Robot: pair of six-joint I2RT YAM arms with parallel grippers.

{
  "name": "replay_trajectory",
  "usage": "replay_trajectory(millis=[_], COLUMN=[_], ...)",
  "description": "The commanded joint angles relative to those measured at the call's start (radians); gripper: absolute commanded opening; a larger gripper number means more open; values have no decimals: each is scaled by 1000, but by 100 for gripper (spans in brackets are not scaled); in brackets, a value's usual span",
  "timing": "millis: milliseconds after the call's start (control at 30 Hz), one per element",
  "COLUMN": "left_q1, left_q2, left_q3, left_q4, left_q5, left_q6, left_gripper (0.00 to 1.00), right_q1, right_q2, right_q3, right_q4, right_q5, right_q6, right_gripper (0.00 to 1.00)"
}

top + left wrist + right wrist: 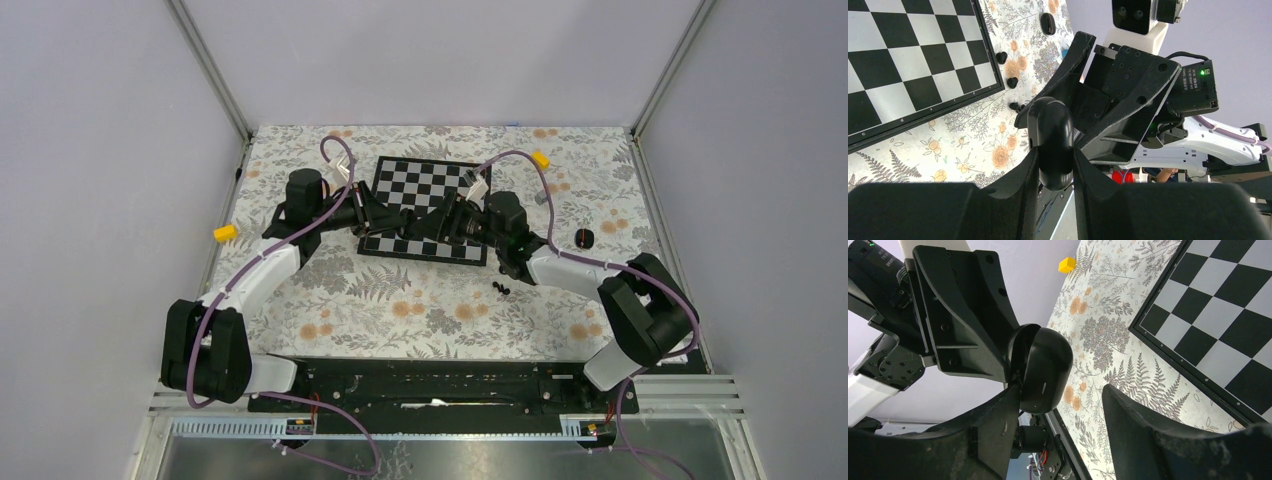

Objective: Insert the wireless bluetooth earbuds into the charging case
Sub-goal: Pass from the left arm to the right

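I'm watching pale lilac walls closing in three sides | metal corner posts rising | floral table top sitting evenly lit

Charging case, a glossy black pebble, is pinched off the table in the left gripper, its lid possibly cracked open. Tiny black earbuds lie loose on the floral cloth, just off the chessboard.

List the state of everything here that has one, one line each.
left hand: shut on charging case.
right hand: open, close to charging case.
charging case: held in the air; lid unclear.
earbuds: lying loose, outside charging case.
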Motion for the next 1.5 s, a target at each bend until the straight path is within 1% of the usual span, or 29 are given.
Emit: replay_trajectory(millis=[0,200,367,500,600,700,767,800,867,933,967,1067,1100,1167,1300,1367,1467], left_q1=[-4,-7,-10,-13,-15,-15,-15,-15,-15,-15,-15,-14,-15,-15,-15,-15,-15], left_q2=[-41,-41,-41,-40,-38,-34,-28,-25,-18,-14,-14,-14,-15,-18,-30,-34,-29], left_q3=[7,3,2,2,2,7,10,11,15,24,27,38,41,45,41,42,52], left_q4=[54,55,54,55,54,54,53,48,34,15,7,-8,-8,-9,-13,-27,-87], left_q5=[21,20,19,20,22,26,32,30,29,26,24,20,18,15,11,6,-17], left_q6=[-5,-7,-6,-7,-7,-5,-4,0,10,22,28,41,41,41,45,58,101], left_gripper=[0,0,0,0,0,0,6,16,27,40,44,56,59,61,60,60,56], right_q1=[9,9,8,9,9,8,9,9,8,7,8,7,8,5,0,-1,-4], right_q2=[20,39,51,60,63,63,60,58,53,49,46,43,44,44,47,43,37], right_q3=[37,38,48,51,49,48,42,39,35,30,28,22,20,19,17,15,12], right_q4=[93,152,171,183,206,207,204,201,195,184,180,173,173,175,174,179,186], right_q5=[-7,-29,-50,-60,-64,-65,-63,-62,-64,-62,-60,-58,-56,-56,-58,-61,-63], right_q6=[34,69,81,92,106,109,112,112,108,100,96,91,91,93,100,102,103], right_gripper=[66,63,54,51,42,28,20,17,12,8,7,3,2,0,0,0,0])
